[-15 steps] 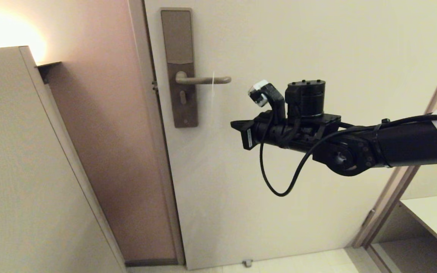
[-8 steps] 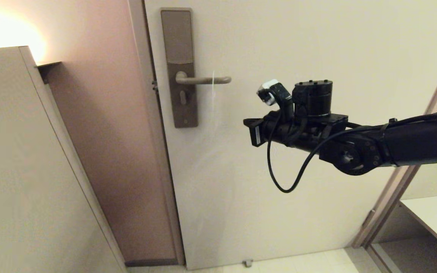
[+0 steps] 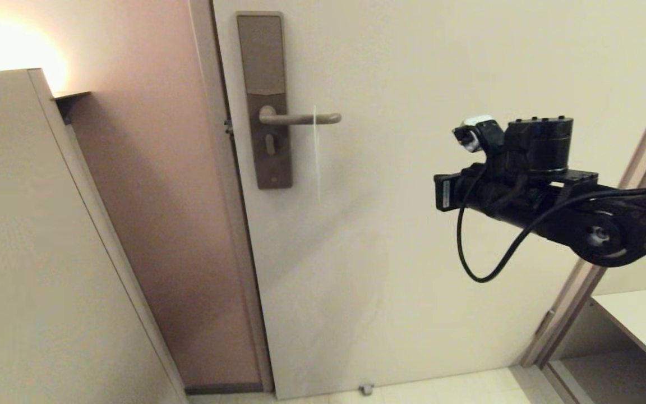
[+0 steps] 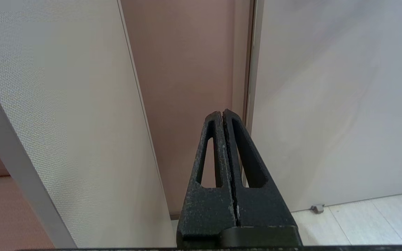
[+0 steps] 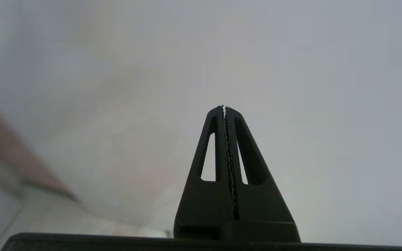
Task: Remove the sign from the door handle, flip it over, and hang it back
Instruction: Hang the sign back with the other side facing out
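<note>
The sign (image 3: 316,154) hangs from the door handle (image 3: 300,118) and shows only as a thin pale edge, so neither face can be read. The handle juts right from its tall backplate (image 3: 264,67). My right arm (image 3: 525,185) is stretched out at handle height, well to the right of the sign and apart from it. My right gripper (image 5: 224,108) is shut and empty, facing the bare door. My left gripper (image 4: 223,113) is shut and empty, held low near the door's handle-side edge, out of the head view.
A tall pale cabinet (image 3: 20,235) stands at the left, close to the door frame. A shelf unit (image 3: 642,320) stands at the lower right behind a slanted frame post. A small door stop (image 3: 364,388) sits at the door's foot.
My right arm has drawn back to the right, away from the handle and the sign. The sign stays hanging on the handle. The left gripper's earlier position is not shown.
</note>
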Tool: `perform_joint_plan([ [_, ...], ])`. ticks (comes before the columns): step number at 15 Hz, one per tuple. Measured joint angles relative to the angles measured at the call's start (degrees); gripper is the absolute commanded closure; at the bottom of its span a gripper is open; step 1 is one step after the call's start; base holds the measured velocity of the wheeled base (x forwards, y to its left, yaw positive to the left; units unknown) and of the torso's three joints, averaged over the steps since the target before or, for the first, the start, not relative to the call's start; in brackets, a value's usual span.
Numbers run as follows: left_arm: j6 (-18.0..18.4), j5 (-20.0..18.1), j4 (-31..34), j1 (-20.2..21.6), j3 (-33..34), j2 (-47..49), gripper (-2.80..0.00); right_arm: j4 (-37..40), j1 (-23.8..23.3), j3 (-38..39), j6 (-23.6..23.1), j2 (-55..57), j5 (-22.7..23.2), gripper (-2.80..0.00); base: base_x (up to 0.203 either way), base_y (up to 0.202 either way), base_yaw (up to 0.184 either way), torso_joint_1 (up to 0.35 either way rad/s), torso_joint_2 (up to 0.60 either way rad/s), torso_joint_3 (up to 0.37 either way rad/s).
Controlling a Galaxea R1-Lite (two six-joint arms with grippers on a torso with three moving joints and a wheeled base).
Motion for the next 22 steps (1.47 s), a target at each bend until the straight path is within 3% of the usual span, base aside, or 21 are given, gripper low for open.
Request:
perform_joint_plan([
  [5, 0.0, 0.0, 0.0, 0.0, 0.0, 0.0, 0.00, 0.4, -6.1, 9.7, 0.9, -9.9, -2.0, 0.00, 0.000, 0.000, 0.000, 0.000, 0.00, 0.000],
  [15, 0.0, 0.0, 0.0, 0.0, 0.0, 0.0, 0.00, 0.0, -20.1, 42.3, 0.4, -37.1, -1.8, 0.00, 0.000, 0.000, 0.000, 0.000, 0.00, 0.000],
  [18, 0.0, 0.0, 0.0, 0.0, 0.0, 0.0, 0.00, 0.3, -21.3, 50.7, -0.4, -47.7, 0.1, 0.00, 0.000, 0.000, 0.000, 0.000, 0.00, 0.000],
  [22, 0.0, 0.0, 0.0, 0.0, 0.0, 0.0, 0.00, 2.4, -23.5, 60.1, -1.6, -62.9, 5.8, 0.00, 0.000, 0.000, 0.000, 0.000, 0.00, 0.000],
])
